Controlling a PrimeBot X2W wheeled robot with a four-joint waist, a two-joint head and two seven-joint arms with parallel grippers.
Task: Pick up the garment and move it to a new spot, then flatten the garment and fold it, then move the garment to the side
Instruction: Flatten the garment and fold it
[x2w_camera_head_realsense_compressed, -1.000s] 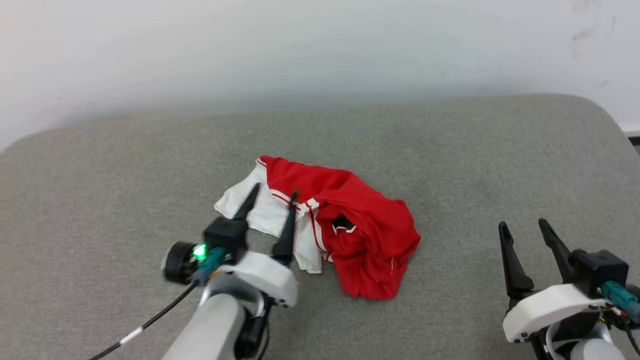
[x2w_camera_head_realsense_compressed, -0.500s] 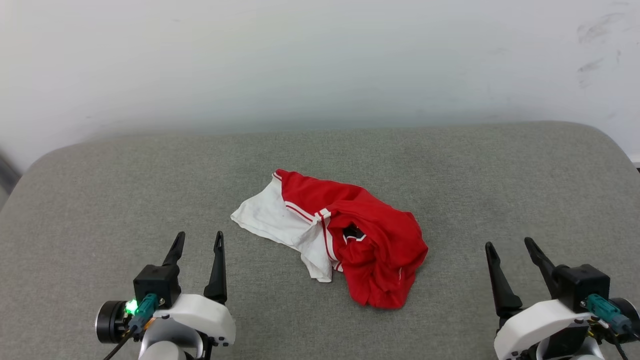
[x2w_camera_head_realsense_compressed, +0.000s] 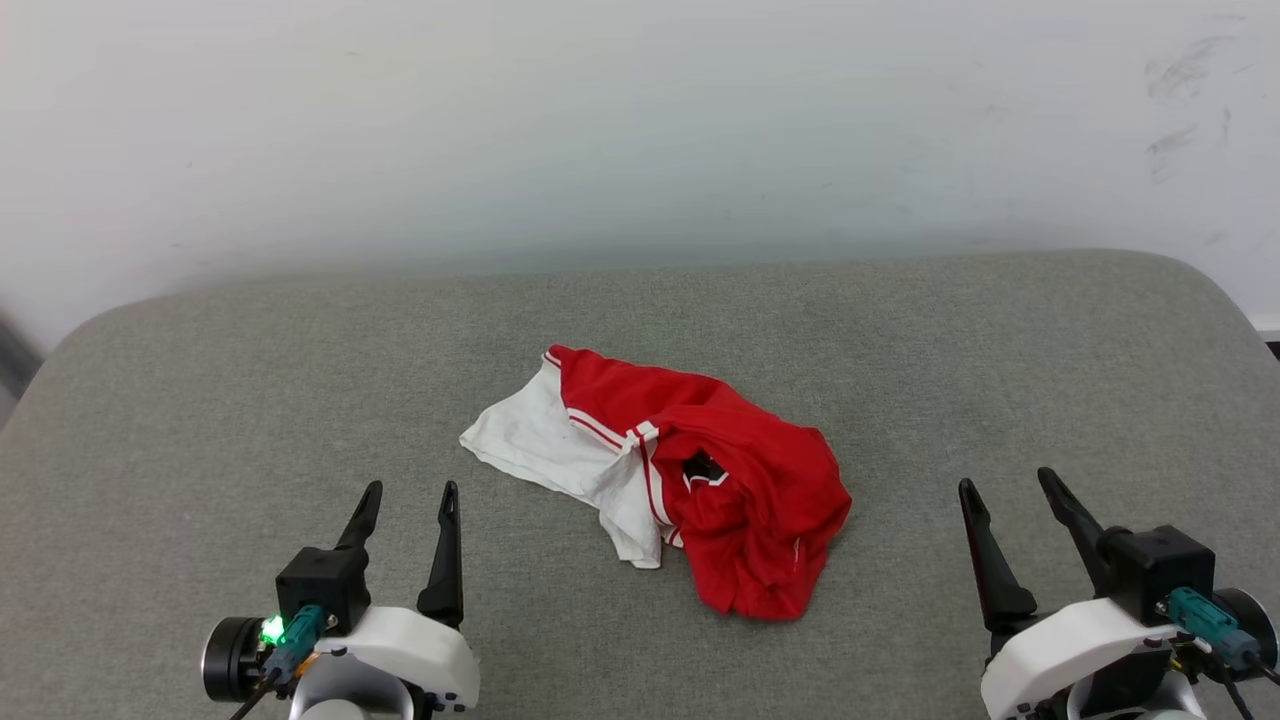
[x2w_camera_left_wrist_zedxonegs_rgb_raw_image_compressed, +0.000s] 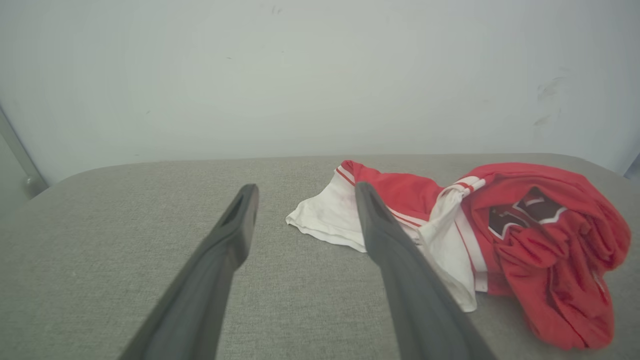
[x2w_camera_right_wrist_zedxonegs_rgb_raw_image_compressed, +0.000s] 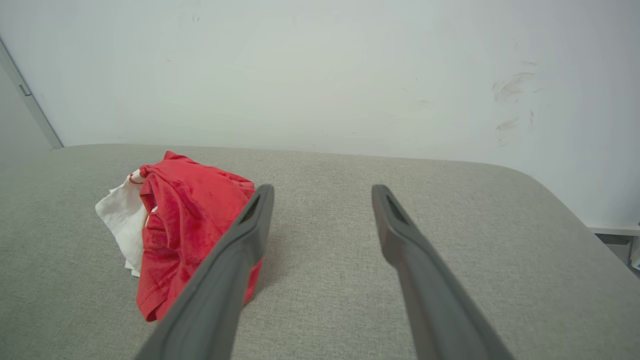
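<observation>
One crumpled red-and-white garment (x2w_camera_head_realsense_compressed: 735, 470) loose on the grey cushion (x2w_camera_head_realsense_compressed: 950, 350).

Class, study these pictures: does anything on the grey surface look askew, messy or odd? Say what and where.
The garment lies crumpled in a heap mid-surface, one white sleeve splayed toward the left gripper, black lettering half buried in red folds. Nothing else stands out.

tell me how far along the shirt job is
Done: nothing visible; the garment lies crumpled on the grey cushion, and whether that is its new spot I cannot tell. In hand: nothing; the left gripper and right gripper sit open, apart from it. Left: flattening, folding, moving it aside.
</observation>
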